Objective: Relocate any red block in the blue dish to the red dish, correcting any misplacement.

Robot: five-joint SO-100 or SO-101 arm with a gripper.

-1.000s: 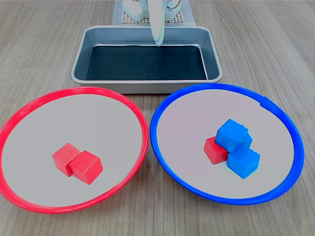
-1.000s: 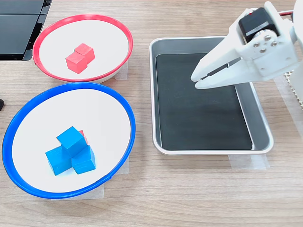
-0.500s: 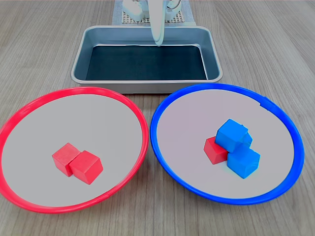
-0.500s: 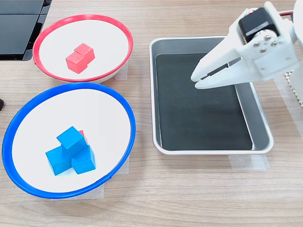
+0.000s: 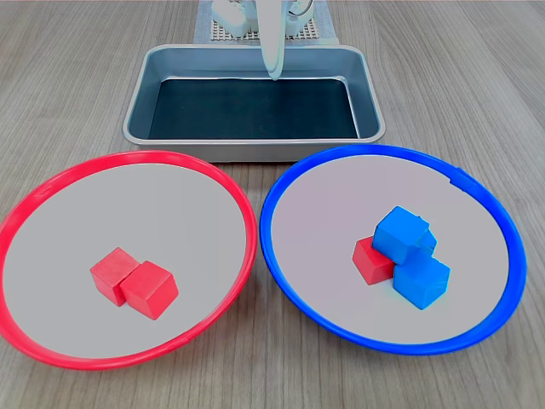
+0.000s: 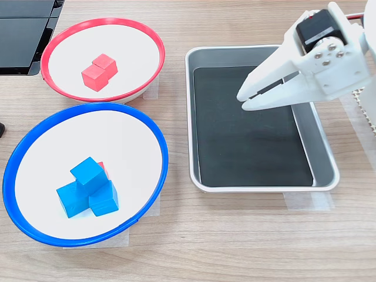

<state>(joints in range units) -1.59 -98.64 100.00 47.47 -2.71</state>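
Second exterior view shows the white tool (image 6: 242, 100) hanging over the metal tray (image 6: 322, 154), its two fingers drawn together to a narrow slit at the tips and holding nothing. In the first exterior view the tool (image 5: 273, 75) appears only as a thin white blade dipping over the tray's (image 5: 255, 145) far edge. The tray has a dark inside and stands on the wooden bench (image 6: 235, 247); strips of clear tape hold it and the dishes down.

Just beside the tray, on the second exterior view's left, sits the blue dish (image 6: 154, 132), and beyond it, toward the top of that view, the red dish (image 6: 154, 41). In the first exterior view the red dish (image 5: 243, 213) lies on the left and the blue dish (image 5: 277, 183) on the right, their rims nearly meeting.

The red block (image 5: 371, 261) lies inside the blue dish, pressed against a cluster of blue cubes (image 5: 409, 256), one of which is stacked on the others. From the second exterior view the red block (image 6: 102, 168) is only a sliver behind the blue cubes (image 6: 88, 188). Two more red cubes (image 5: 134, 283) sit touching each other in the red dish, well apart from the tool.
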